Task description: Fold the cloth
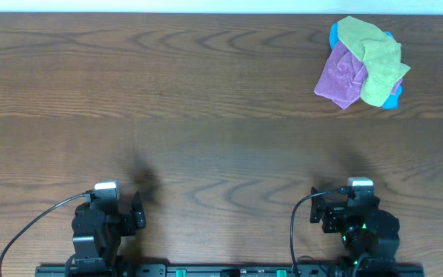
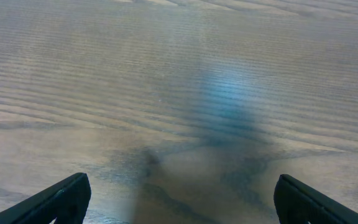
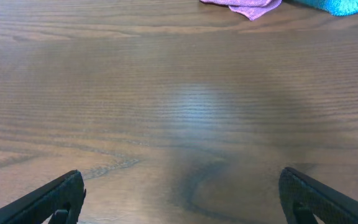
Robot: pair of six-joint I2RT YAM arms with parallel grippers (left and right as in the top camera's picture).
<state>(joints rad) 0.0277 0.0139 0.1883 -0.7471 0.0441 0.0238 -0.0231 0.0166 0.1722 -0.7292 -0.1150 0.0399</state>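
The lime-green cloth (image 1: 375,58) lies crumpled on top of a pile at the far right of the table, draped over a purple cloth (image 1: 341,77) and a bright blue cloth (image 1: 391,98). My left gripper (image 2: 180,202) is open and empty near the front left edge, far from the pile. My right gripper (image 3: 180,198) is open and empty near the front right edge, well short of the pile. The right wrist view shows only the near edges of the purple cloth (image 3: 244,6) and the blue cloth (image 3: 337,6); the green cloth is out of that view.
The wooden table (image 1: 206,115) stretches between both arms and the pile. The two arm bases (image 1: 102,231) (image 1: 360,227) sit at the front edge on a black rail.
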